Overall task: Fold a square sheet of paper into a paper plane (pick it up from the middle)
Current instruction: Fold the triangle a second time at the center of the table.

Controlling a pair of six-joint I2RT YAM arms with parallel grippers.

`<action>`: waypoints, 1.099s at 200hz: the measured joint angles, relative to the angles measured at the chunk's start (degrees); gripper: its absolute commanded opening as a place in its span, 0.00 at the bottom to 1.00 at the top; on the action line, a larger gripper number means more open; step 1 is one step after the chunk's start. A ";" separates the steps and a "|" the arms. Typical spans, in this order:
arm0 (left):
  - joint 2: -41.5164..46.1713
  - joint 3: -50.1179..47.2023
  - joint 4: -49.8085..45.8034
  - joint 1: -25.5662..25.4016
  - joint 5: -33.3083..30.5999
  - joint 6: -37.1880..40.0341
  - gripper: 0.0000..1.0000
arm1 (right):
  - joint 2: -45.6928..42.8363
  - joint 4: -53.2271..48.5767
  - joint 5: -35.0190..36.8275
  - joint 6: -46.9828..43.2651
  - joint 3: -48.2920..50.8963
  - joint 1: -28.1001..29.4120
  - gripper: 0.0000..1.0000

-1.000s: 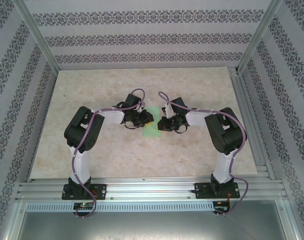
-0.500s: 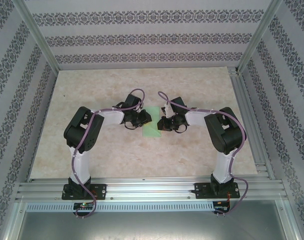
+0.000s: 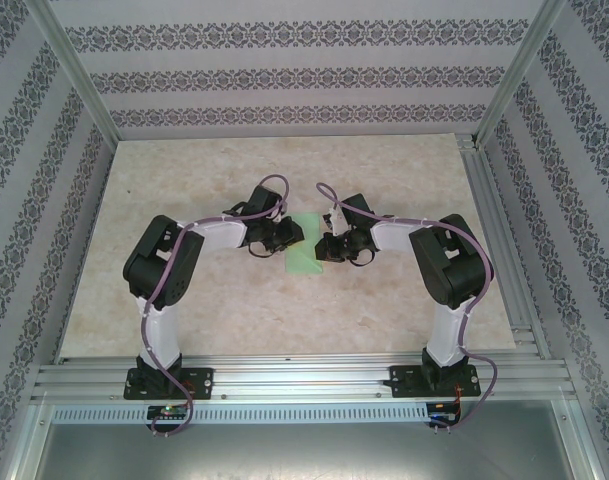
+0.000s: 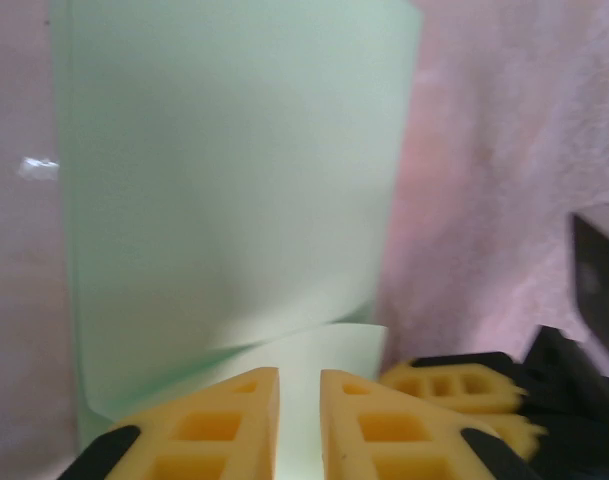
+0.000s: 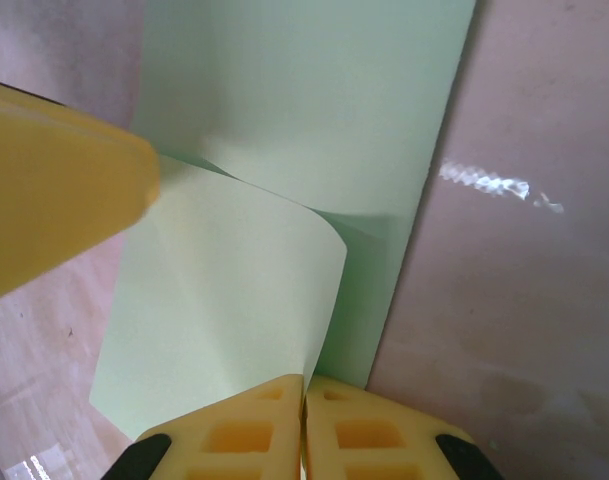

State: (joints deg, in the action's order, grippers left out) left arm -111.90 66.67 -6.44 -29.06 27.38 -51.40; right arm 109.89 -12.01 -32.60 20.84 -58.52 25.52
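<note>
Green and matte, the square sheet of paper [image 5: 314, 90] lay at the middle of the marbled table [image 3: 184, 190], between the two arms, with one flap curled up off the surface. The right gripper [image 5: 304, 388] was pressed fully closed on the edge of that raised flap, its yellow fingers meeting with the paper caught between them. The left gripper [image 4: 300, 385], facing it across the sheet, stood nearly closed, with only a thin slit between its fingers. Paper filled that slit, and the gripper appeared to be still closing over the flap's other end, though the close, blurred wrist view left contact uncertain.
</note>
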 measured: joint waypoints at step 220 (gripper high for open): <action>-1.38 -5.25 4.90 -3.65 1.68 -7.63 0.00 | 0.26 -0.24 -0.04 0.00 -0.37 0.00 0.09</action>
State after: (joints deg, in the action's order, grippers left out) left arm -113.27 61.43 -1.54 -32.71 29.06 -59.02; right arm 110.15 -12.25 -32.64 20.84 -58.89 25.52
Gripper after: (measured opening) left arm 0.065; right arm 0.092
